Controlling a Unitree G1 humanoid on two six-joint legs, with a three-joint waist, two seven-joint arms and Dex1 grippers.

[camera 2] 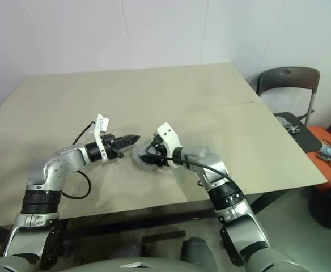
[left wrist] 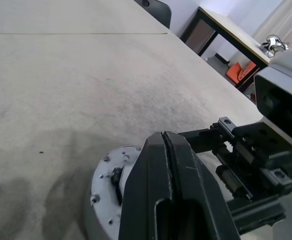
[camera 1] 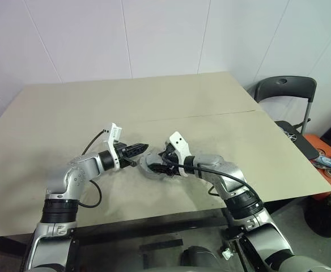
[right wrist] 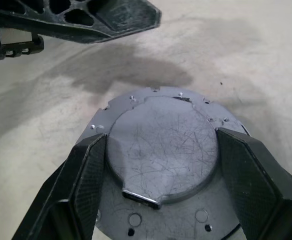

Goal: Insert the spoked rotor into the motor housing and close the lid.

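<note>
- Table (camera 1: 69, 113): broad and bare across the upper half of the head views, with plenty of open room behind and to either side of the work; front edge close below the arms at centre-bottom, right edge running down at centre-right.
- Chair (camera 1: 284, 90): upper right, past the table's right edge, well apart from the work.
- Housing (left wrist: 97, 192): grey round body at picture centre on the table, near the front edge; coils not visible, covered from above.
- Lid (right wrist: 162, 145): flat scratched grey disc lying on top of the housing, apparently seated level; rotor not visible, judged already inside beneath it.
- Right gripper (right wrist: 161, 197): spread wide, one finger on each side of the lid; contact with the rim not clear, so cannot say whether it grips.
- Left gripper (camera 1: 136, 151): fingers pressed together, holding nothing, hovering just beside the housing's left side.
- Progress: judged near the end; left to do is confirming the lid sits fully down, then drawing both arms clear.
- Little spare room between the two grippers at the housing.
</note>
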